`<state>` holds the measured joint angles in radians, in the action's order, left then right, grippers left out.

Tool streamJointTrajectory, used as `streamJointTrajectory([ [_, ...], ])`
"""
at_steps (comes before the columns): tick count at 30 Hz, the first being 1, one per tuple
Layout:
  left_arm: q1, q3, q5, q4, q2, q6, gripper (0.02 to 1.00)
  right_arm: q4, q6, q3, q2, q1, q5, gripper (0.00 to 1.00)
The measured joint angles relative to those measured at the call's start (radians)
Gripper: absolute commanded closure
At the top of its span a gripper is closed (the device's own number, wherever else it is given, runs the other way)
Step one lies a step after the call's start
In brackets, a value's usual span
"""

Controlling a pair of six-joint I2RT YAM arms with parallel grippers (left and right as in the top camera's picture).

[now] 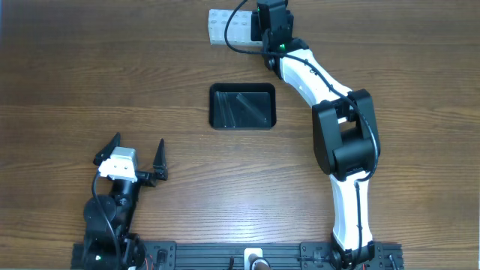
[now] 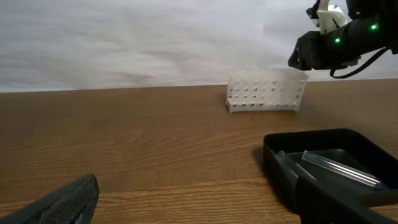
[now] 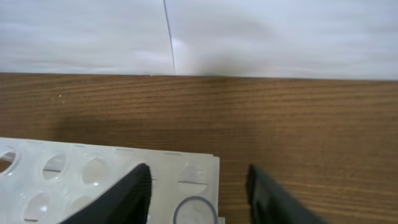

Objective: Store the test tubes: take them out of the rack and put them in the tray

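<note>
- One wooden table [image 1: 75, 75], white wall [image 2: 124, 37] behind its far edge.
- Two arms, based along the near edge, one on each side.
- One white rack [image 1: 229, 28] at the far edge of the table, just left of the right arm's wrist; rows of round holes in its top [image 3: 93, 180] and side [image 2: 266, 91], those in sight mostly empty.
- One black tray [image 1: 242, 88] near the middle of the table, between rack and arm bases, apart from the rack; dark rim [image 2: 280, 155] in the left wrist view.
- Standing tube [image 3: 195, 210]: one clear round mouth seen, in a hole at the rack's end corner.
- Lying tube [image 2: 341, 168]: one clear tube flat in the tray, set at a slant [image 1: 251, 106]; perhaps a second beside it, exact count not tellable.
- Right gripper [image 3: 199, 186]: above the rack's end [image 1: 270, 26], fingers spread moderately, one on each side of the standing tube's mouth, not closed on it, nothing held; from the left wrist view [image 2: 311, 53], hanging just over the rack's end.
- Left gripper [image 1: 137, 150]: spread wide, empty, low over bare table at the near left, well apart from tray and rack; facing both across the table.
</note>
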<state>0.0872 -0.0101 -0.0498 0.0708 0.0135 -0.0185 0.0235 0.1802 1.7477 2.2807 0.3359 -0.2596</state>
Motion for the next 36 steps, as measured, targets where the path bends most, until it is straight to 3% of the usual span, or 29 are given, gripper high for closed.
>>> streamJointTrajectory([
  [12, 0.000, 0.000, 0.000, 0.000, 0.000, 0.000, 0.020, 0.005, -0.003, 0.000, 0.000, 0.000, 0.002, 0.847],
  [30, 0.000, 0.000, 0.000, 0.000, 0.000, 0.000, 0.018, 0.006, -0.001, 0.000, 0.000, 0.005, 0.007, 0.899],
  [36, 0.000, 0.000, 0.000, 0.000, 0.000, 0.000, 0.018, 0.086, -0.001, -0.008, -0.077, 0.027, -0.007, 0.904],
])
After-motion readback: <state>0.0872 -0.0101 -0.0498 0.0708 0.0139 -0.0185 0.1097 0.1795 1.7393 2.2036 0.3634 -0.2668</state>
